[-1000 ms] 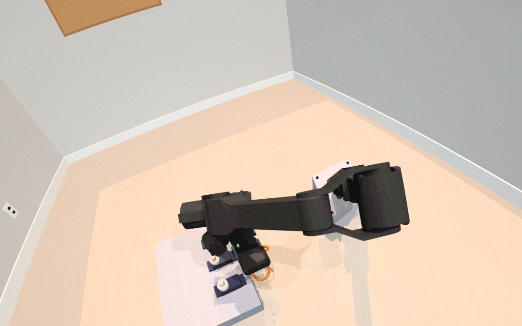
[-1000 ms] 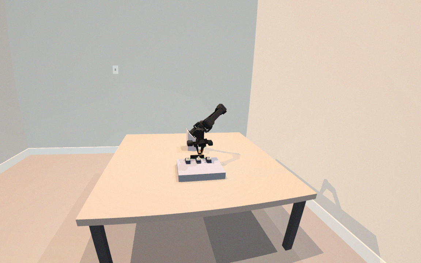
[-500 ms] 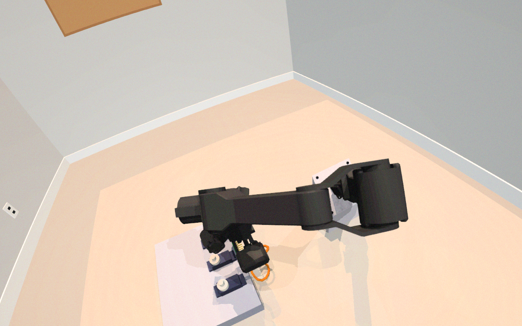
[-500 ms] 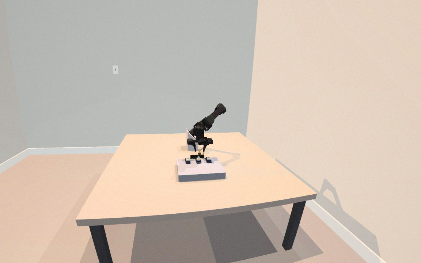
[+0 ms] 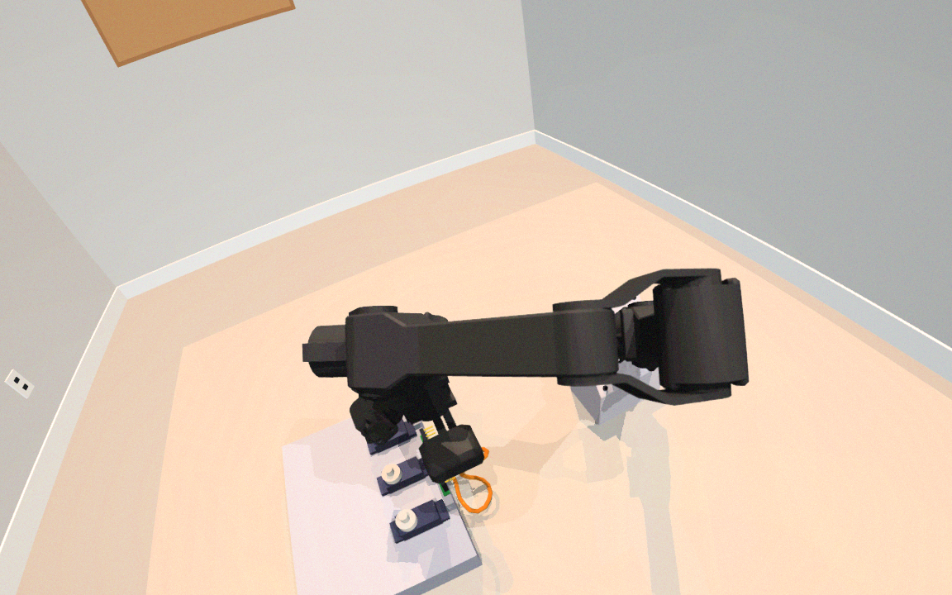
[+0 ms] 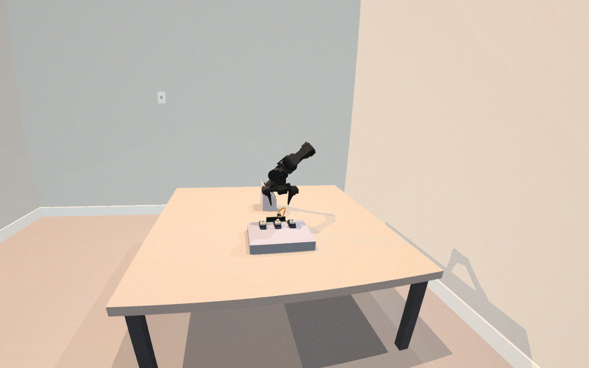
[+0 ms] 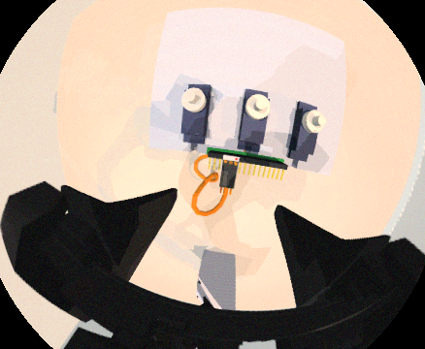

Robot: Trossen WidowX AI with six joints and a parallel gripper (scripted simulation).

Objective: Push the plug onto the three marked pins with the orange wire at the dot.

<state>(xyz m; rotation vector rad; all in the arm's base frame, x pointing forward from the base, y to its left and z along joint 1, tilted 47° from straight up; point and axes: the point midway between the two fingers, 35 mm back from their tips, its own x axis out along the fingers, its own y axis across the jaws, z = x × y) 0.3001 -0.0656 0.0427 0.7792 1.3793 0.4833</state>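
The black plug (image 7: 228, 176) sits on the pin row (image 7: 263, 172), its front end at the black strip below the white band (image 7: 228, 158), whose red dot is at the right end. It looks square to the row; no gap shows, but I cannot tell how fully it is on. The pins beside it look straight. The orange lead (image 7: 193, 196) (image 5: 490, 494) loops out of its rear and back left. My gripper (image 7: 227, 202) (image 6: 279, 204) is wide open and empty, its fingertips either side of the plug and above it. The top view hides the plug behind the gripper.
The pale holder (image 5: 339, 510) (image 6: 282, 236) (image 7: 271, 53) carries three dark servos with white horns, including the left (image 7: 196, 119), middle (image 7: 253, 128) and right (image 7: 305, 138) ones in the wrist view. A grey block (image 7: 218, 276) (image 6: 269, 204) stands behind, by the arm's base.
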